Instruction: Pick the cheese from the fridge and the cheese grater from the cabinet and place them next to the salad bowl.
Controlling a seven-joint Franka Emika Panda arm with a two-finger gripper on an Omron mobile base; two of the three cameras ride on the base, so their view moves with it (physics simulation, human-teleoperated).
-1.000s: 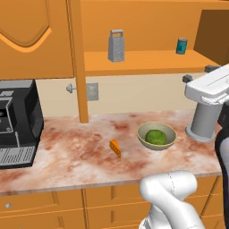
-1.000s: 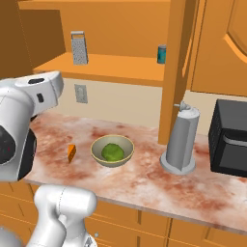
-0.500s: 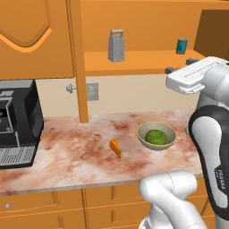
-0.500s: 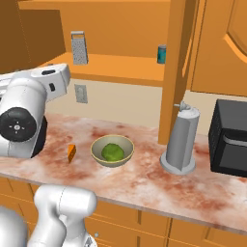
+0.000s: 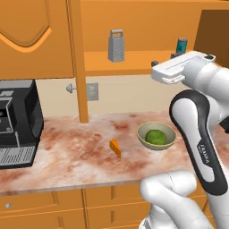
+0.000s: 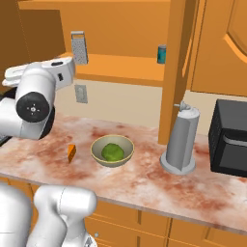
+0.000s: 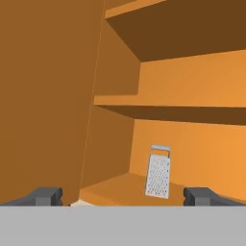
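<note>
The grey metal cheese grater (image 5: 116, 45) (image 6: 79, 47) stands upright on the lower shelf of the open orange cabinet (image 5: 134, 61). In the hand view the cheese grater (image 7: 158, 176) stands ahead, a little right of centre, and my gripper (image 7: 122, 196) is open wide with nothing between its fingertips (image 7: 45, 196). My white hand (image 5: 179, 69) hovers at shelf height, right of the grater. The orange cheese (image 5: 116, 148) (image 6: 72, 153) lies on the counter, just left of the olive salad bowl (image 5: 142, 133) (image 6: 96, 146). The fridge is out of view.
A teal can (image 5: 181, 44) (image 6: 162, 54) stands on the same shelf, further right. A black coffee machine (image 5: 18, 116) sits at the counter's left. A tall grey cylinder (image 6: 181, 140) and a black appliance (image 6: 231, 137) stand at the right. A cabinet post (image 5: 78, 67) reaches down to the counter.
My arm has risen and swung left toward the cabinet shelf, bringing the hand level with the grater. The gripper stayed open. Cheese, bowl and grater have not moved.
</note>
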